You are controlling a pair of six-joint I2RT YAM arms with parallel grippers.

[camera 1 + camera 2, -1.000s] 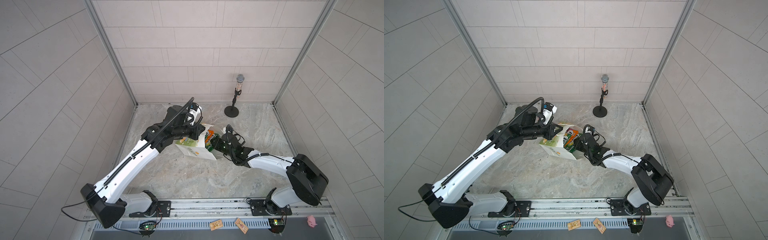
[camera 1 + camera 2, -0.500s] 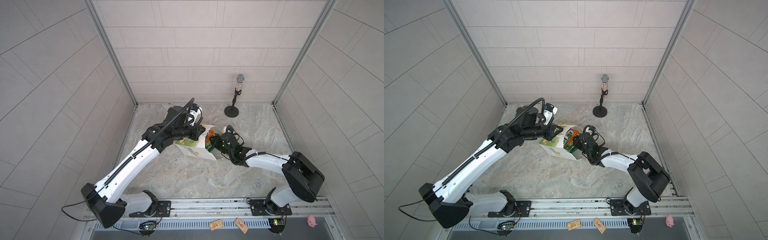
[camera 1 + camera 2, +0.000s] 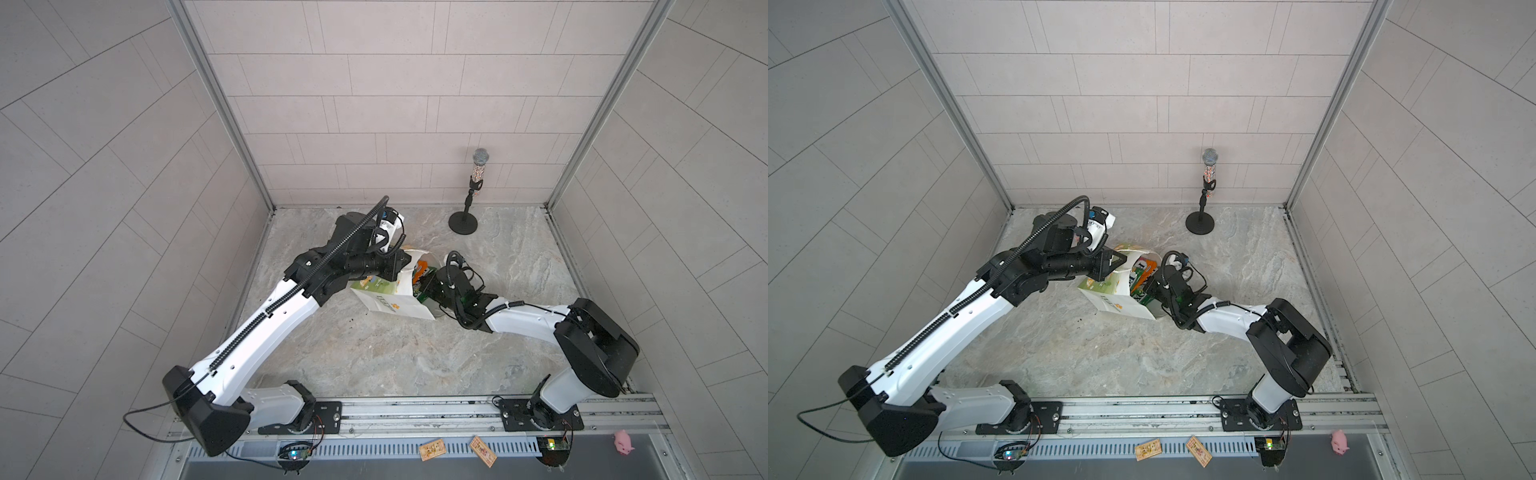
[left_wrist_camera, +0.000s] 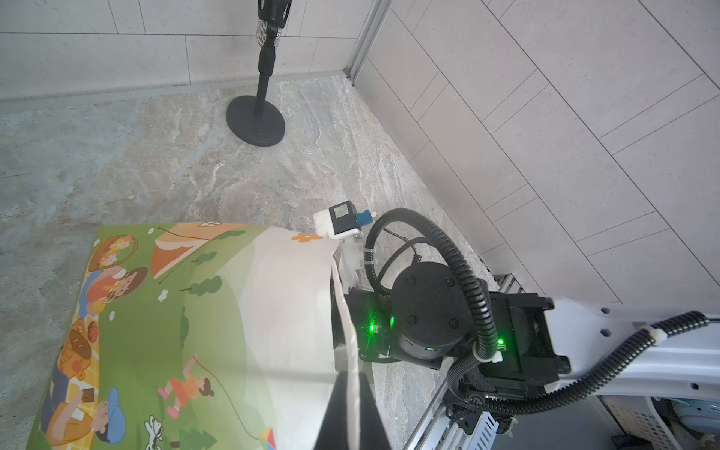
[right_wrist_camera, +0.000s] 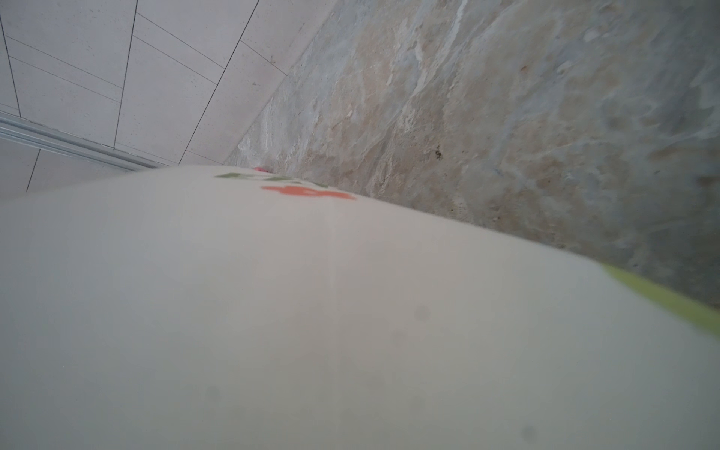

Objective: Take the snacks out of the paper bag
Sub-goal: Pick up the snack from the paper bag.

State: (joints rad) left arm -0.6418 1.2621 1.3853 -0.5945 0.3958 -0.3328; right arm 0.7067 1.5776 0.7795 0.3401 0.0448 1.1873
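White paper bag [image 3: 392, 306] sits tipped, rim pinched in the left gripper [image 4: 350, 385] — the right gripper [image 3: 424, 287], closed among the snacks [image 3: 421, 268] in its mouth, could tear paper or come out empty if pulled askew

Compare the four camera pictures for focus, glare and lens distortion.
Right wrist view: the paper bag sits too close, a soft blur, while the marble surface behind is sharper. Left wrist view: bag print crisp; green lights flare. Both top views: sharp, evenly lit, wall tile lines straight out to the edges.
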